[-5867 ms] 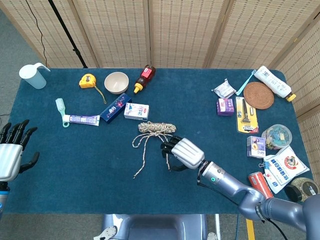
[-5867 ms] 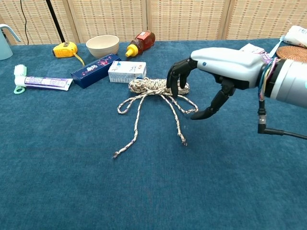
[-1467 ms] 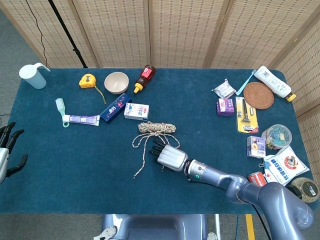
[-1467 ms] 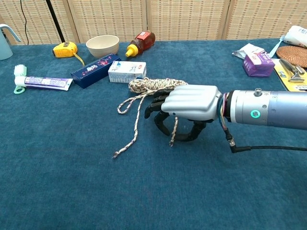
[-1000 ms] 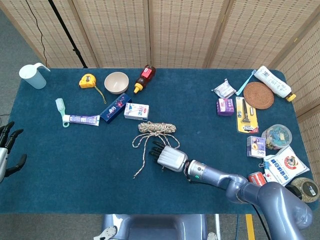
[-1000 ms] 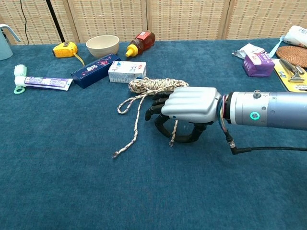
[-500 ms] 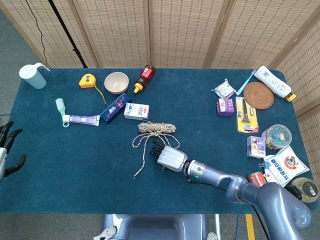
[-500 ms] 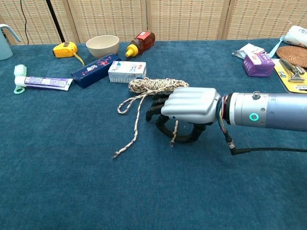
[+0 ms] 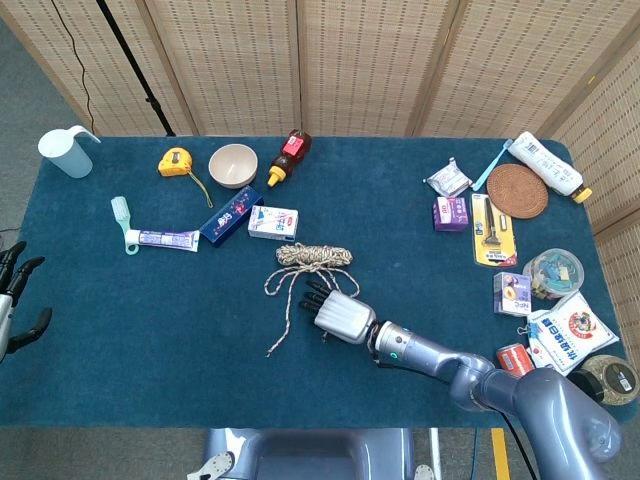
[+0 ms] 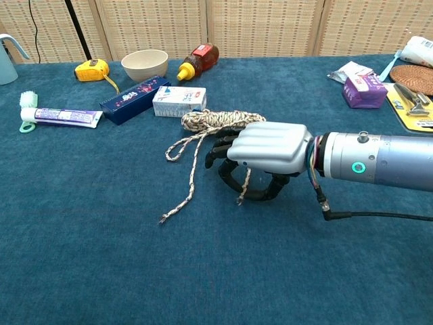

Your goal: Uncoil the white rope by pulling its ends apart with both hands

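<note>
1. The white rope (image 10: 220, 120) lay mid-table, its coiled bundle just near of the white box (image 10: 178, 101), with two loose tails running toward the near edge.
2. The right robot hand (image 10: 260, 159) sat palm-down over the right tail (image 10: 242, 188), dark fingers curled around it; the frayed end poked out beneath the palm. That read as a grasp on the first end.
3. The left robot hand (image 9: 12, 300) hovered off the table's left edge, fingers spread, holding nothing, well apart from the rope.
4. The left tail (image 10: 184, 189) lay free on the table (image 10: 101, 271).
5. Judgement: first end secured; next, the left hand needs to cross in and pinch that free tail before any pulling apart.
</note>
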`<state>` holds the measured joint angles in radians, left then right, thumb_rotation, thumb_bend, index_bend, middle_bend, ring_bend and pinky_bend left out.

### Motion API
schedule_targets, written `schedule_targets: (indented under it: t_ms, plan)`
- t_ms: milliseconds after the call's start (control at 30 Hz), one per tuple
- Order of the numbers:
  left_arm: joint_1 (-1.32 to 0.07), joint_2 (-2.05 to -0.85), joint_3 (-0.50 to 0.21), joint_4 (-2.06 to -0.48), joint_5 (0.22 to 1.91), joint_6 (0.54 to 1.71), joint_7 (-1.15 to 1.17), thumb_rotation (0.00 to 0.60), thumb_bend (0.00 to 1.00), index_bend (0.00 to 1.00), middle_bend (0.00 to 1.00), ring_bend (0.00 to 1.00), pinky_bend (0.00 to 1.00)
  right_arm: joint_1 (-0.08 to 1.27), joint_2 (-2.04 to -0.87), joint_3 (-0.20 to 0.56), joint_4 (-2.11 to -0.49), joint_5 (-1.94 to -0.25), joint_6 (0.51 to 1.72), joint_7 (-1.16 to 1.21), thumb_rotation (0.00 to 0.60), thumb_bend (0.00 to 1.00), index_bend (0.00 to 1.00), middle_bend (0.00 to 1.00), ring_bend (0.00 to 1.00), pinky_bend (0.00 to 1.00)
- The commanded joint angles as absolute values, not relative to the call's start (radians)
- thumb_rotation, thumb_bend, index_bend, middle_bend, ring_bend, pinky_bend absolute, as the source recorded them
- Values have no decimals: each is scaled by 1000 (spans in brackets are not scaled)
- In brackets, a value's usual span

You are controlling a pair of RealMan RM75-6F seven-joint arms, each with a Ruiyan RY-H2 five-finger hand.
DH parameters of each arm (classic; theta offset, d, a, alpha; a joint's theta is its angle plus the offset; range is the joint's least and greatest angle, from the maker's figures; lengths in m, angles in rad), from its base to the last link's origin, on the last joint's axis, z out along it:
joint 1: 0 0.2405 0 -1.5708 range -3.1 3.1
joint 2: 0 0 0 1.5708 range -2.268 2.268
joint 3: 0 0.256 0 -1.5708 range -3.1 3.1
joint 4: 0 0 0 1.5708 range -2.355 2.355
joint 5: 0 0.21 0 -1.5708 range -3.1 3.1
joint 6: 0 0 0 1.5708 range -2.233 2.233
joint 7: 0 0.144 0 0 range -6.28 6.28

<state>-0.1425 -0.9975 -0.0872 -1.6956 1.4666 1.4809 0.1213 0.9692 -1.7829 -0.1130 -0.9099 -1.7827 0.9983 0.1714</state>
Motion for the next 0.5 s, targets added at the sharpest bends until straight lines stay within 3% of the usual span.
schedule_targets:
  t_ms: [33, 500]
  plan:
    - [-142, -996, -86, -1696, 1467, 1480, 121, 525, 337, 168, 56, 95, 8, 966, -1785, -113, -909, -1783, 1001, 168, 600, 427, 530, 188, 129, 0]
    - [-144, -991, -86, -1699, 1466, 1476, 120, 525, 337, 168, 53, 94, 8, 955, -1805, -117, -890, -1778, 996, 165, 600, 427, 543, 178, 116, 0]
